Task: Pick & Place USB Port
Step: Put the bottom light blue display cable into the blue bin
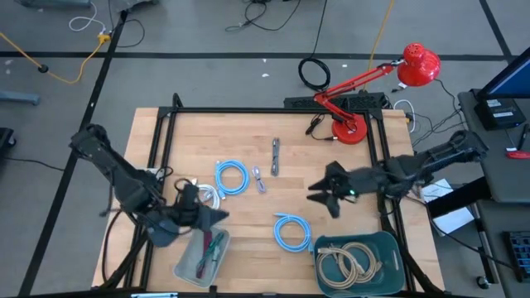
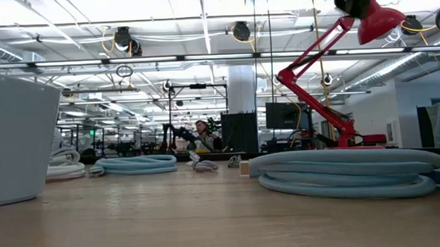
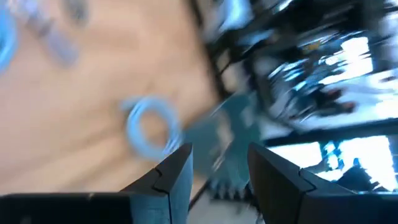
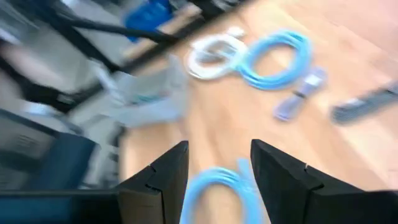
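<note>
Nearest, at 8 o'clock from the middle of the table, the left gripper hangs spread and empty just over the clear bin (a few small items lie inside), which reads as the drop-off spot. The right gripper, at 3 o'clock, is likewise spread and empty and faces the middle, probably ready to reach. Farther, at 12 o'clock, the USB port lies flat, apart from both, its long axis running 12 to 6; I cannot tell which end is the plug.

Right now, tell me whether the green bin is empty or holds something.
Not empty. In the high view the green bin at the table's near right holds coiled beige cables on its floor.
</note>
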Robot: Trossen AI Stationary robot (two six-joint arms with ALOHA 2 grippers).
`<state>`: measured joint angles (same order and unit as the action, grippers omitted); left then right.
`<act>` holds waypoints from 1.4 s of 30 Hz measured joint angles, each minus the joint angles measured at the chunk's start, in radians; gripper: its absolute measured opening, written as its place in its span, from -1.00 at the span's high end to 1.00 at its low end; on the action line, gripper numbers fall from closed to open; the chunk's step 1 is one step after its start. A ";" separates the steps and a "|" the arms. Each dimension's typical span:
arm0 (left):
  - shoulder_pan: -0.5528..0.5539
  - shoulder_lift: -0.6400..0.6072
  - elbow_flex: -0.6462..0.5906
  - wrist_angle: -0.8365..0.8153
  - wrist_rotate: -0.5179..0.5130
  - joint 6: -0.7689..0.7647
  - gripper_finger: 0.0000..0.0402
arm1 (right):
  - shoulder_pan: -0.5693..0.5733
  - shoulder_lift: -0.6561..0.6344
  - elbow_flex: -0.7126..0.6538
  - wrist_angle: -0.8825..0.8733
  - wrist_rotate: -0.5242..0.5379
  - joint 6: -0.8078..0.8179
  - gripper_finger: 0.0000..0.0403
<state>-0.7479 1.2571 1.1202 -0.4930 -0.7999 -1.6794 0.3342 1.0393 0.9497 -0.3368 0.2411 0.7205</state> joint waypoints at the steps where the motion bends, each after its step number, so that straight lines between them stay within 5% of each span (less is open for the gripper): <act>1: 0.003 -0.010 0.000 0.033 -0.039 0.057 0.23 | -0.037 0.015 0.000 -0.024 -0.030 -0.010 0.15; 7: 0.035 -0.057 0.000 0.106 -0.058 0.260 0.23 | -0.191 0.170 0.000 -0.067 -0.231 -0.002 -0.05; 15: 0.047 -0.068 0.000 0.105 0.062 0.394 0.23 | -0.197 0.414 0.000 -0.056 -0.350 -0.030 -0.28; 27: 0.047 -0.066 0.000 0.100 0.104 0.431 0.23 | -0.073 0.590 0.001 -0.003 -0.312 -0.025 -0.26; 38: 0.047 -0.066 0.000 0.114 0.105 0.412 0.23 | 0.015 0.711 0.005 0.013 -0.162 0.003 -0.25; 42: 0.047 -0.066 0.000 0.138 0.103 0.421 0.23 | 0.017 0.738 0.006 -0.018 -0.125 0.068 -0.04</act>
<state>-0.7010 1.1908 1.1201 -0.3552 -0.6971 -1.2583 0.3507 1.7777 0.9554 -0.3548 0.1161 0.7888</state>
